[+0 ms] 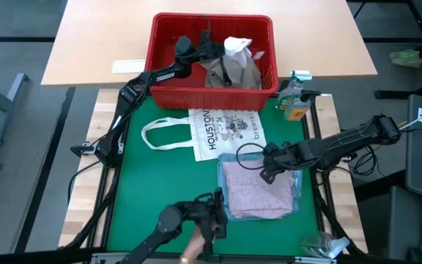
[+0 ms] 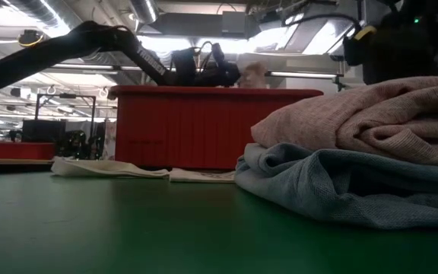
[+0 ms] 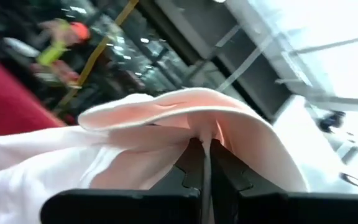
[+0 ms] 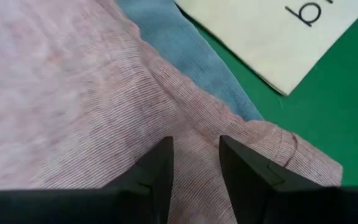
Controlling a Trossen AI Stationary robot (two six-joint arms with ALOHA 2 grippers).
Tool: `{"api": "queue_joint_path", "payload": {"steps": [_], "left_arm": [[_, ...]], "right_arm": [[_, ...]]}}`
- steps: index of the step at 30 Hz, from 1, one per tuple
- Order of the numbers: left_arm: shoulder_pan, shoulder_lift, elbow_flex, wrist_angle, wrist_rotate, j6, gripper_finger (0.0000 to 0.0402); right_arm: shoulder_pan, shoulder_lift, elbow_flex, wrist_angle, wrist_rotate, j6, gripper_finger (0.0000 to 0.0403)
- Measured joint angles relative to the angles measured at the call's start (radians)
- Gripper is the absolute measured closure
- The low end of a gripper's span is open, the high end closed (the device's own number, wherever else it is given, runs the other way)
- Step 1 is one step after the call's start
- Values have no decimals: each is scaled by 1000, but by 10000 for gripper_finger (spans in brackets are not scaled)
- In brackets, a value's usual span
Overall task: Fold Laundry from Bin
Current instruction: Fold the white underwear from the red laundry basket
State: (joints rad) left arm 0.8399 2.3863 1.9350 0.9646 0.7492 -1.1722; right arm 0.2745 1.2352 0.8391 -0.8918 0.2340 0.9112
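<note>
From above, the left hand [image 1: 218, 50] is up over the bin [image 1: 163, 92] at twelve o'clock on the worktop [image 1: 167, 183]. Its wrist view shows fingers pinching a white garment [image 3: 166, 124]. The right hand [image 4: 194, 165] is hovering spread over the pink garment [image 4: 73, 93]; a thin pinch could slip, dropping the cloth.

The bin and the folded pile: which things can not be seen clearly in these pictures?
- Bin floor: high view, covered by the left claw and the laundry in it.
- Pale cloth pinched by the left claw: left wrist view, edges cut off.
- Blue garment: low view, mostly under the pink garment.
</note>
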Motion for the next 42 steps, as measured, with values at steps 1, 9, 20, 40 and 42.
{"api": "queue_joint_path", "payload": {"steps": [1,9,20,40,42], "left_arm": [[-7,-1,0,25,13,-14,400],[-86,-54,1,80,127,-52,400],[-230,-130,2,86,180,5,401],[-462,-130,2,66,125,122,392],[-475,-130,2,65,125,129,391]], "right_arm": [[0,-17,0,0,0,1,272],[0,-172,0,1,39,3,272],[0,-433,0,13,353,-16,272],[0,-624,0,298,694,-746,272],[0,-617,0,302,655,-791,272]]}}
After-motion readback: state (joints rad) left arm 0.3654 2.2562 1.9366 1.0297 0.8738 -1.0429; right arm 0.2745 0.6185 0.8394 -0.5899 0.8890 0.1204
